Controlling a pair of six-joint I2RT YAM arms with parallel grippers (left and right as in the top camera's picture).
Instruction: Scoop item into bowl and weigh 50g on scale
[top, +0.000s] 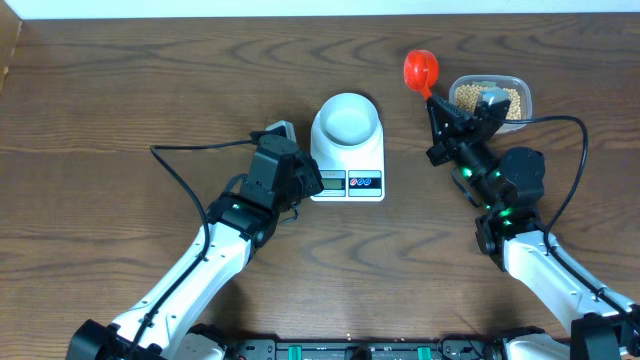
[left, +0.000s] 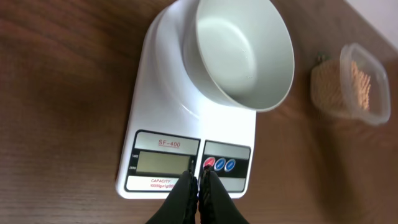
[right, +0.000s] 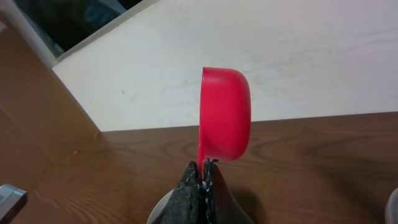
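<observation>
The pale bowl (top: 347, 122) (left: 244, 53) sits empty on the white scale (top: 326, 150) (left: 161, 106). My left gripper (top: 322, 183) (left: 199, 176) is shut with nothing in it, its tips right over the scale's front panel between the display (left: 163, 163) and the round buttons (left: 219, 165). My right gripper (top: 432, 103) (right: 203, 167) is shut on the handle of the red scoop (top: 421, 70) (right: 225, 112), held on its side above the table, right of the scale. The item, tan beans (top: 488, 98) (left: 360, 84), lies in a clear tub (top: 520, 85) (left: 379, 87) at the back right.
The wooden table (top: 120, 100) runs to a white wall at the back. Black cables loop beside both arms (top: 175, 175). The tub stands close behind my right gripper.
</observation>
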